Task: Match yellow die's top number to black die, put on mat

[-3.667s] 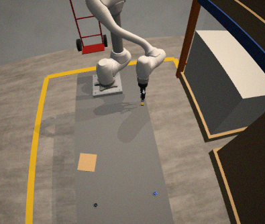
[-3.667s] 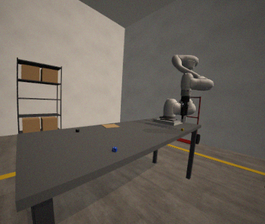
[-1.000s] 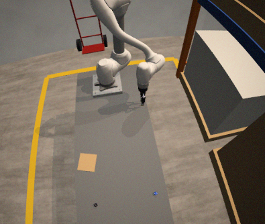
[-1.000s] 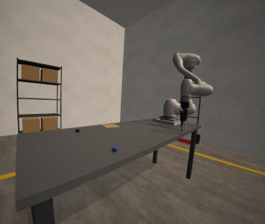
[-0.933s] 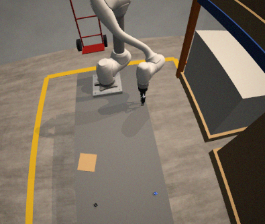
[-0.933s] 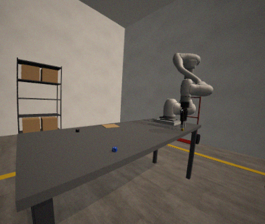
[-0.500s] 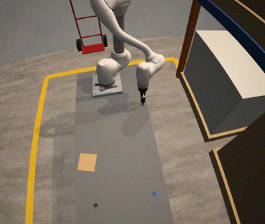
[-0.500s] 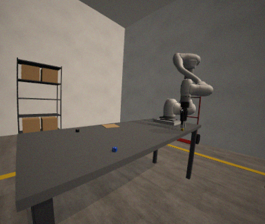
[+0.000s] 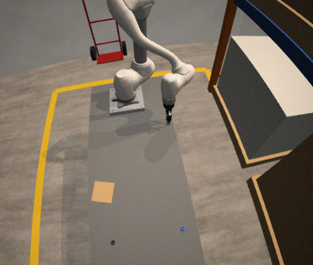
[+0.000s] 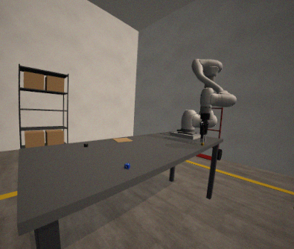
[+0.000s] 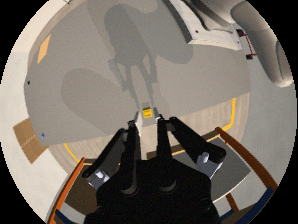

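Note:
The yellow die is at the table's near right edge in the exterior view, at my fingertips. Its pips are too small to read. My gripper points down, fingers narrowly open on either side of the die; I see no clear grip on it. In the top view the gripper hides this die. The black die and blue die lie far from me; their top numbers are unclear. The square tan mat bears no die.
The arm's base plate stands beside the gripper on the grey table. The table edge runs close to the yellow die. Large cabinets stand off the table on the right in the top view.

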Motion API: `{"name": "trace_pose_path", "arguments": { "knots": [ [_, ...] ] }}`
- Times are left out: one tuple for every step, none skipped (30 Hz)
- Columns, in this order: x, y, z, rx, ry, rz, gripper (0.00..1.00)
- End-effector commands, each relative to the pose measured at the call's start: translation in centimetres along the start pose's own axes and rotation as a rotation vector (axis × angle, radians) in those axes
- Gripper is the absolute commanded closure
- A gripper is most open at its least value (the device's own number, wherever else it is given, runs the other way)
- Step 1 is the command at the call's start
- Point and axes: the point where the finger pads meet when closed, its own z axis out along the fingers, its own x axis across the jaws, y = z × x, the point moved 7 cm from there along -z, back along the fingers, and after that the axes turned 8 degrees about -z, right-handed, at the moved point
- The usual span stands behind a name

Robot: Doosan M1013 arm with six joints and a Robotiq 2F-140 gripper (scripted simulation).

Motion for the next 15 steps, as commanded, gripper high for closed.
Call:
{"name": "trace_pose_path", "arguments": {
  "knots": [
    [0.0,0.0,0.0,0.0,0.0,0.0,0.71],
    [0.0,0.0,0.0,0.0,0.0,0.0,0.71],
    [0.0,0.0,0.0,0.0,0.0,0.0,0.71],
    [0.0,0.0,0.1,0.0,0.0,0.0,0.71],
    [0.0,0.0,0.2,0.0,0.0,0.0,0.71],
    [0.0,0.0,0.2,0.0,0.0,0.0,0.71],
    [0.0,0.0,0.3,0.0,0.0,0.0,0.71],
    [0.0,0.0,0.4,0.0,0.0,0.0,0.71],
    [0.0,0.0,0.6,0.0,0.0,0.0,0.71],
    [0.0,0.0,0.7,0.0,0.0,0.0,0.71],
    [0.0,0.0,0.8,0.0,0.0,0.0,0.71],
    [0.0,0.0,1.0,0.0,0.0,0.0,0.71],
    [0.0,0.0,1.2,0.0,0.0,0.0,0.71],
    [0.0,0.0,1.3,0.0,0.0,0.0,0.71],
    [0.0,0.0,1.5,0.0,0.0,0.0,0.71]
  ]
}}
